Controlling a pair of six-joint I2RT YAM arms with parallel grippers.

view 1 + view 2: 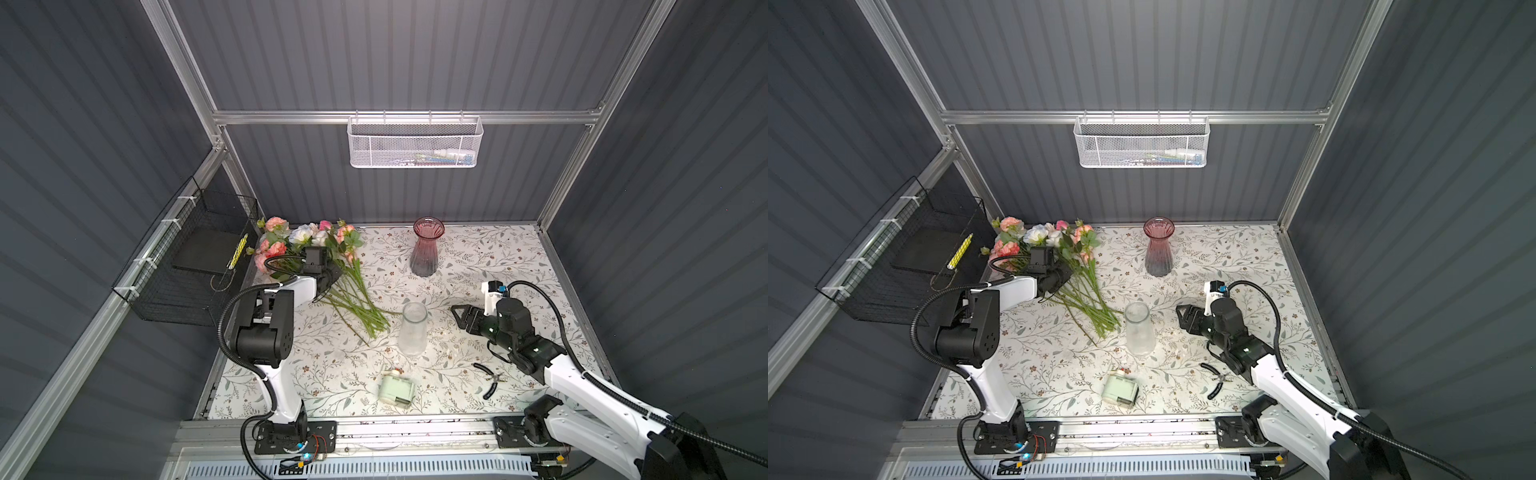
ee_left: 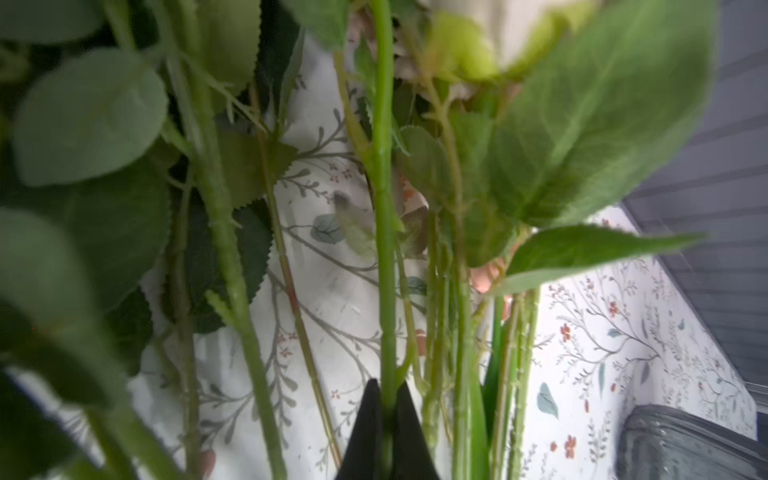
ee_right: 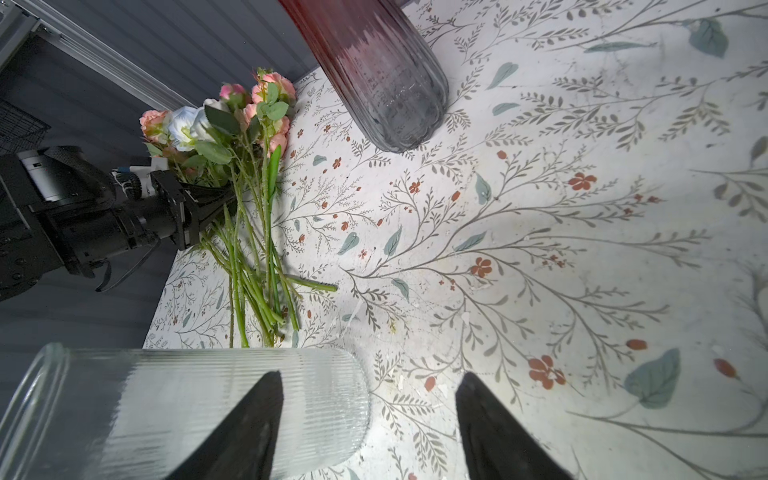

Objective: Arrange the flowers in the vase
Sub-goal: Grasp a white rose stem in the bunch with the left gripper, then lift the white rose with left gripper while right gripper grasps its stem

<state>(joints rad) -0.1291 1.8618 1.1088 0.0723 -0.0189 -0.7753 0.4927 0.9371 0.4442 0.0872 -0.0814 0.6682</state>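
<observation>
Empty: clear vase (image 1: 413, 328), pink vase (image 1: 427, 249). All flowers (image 1: 309, 237) piled at bench's (image 1: 490, 253) back-left corner; left gripper (image 2: 388, 386) clamps one stem (image 2: 384, 249), right gripper (image 3: 370, 376) open.

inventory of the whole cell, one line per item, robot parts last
flowers: one bunch, exact count unclear; pink, peach and white, green stems; lying far left on the table
pink vase: 1, pink fading to grey, upright, far middle
clear vase: 1, ribbed glass, upright, centre, empty
green container: 1, pale green, lying near the front edge
pliers: 1, black handles, front right
white basket: 1, mesh, hung on the back rail, contents unclear
black basket: 1, wire, on the left wall
table: 1, white floral cover
left pincer: 1, black, shut on one stem in the bunch
right pincer: 1, black, open, beside the clear vase, holding nothing
</observation>
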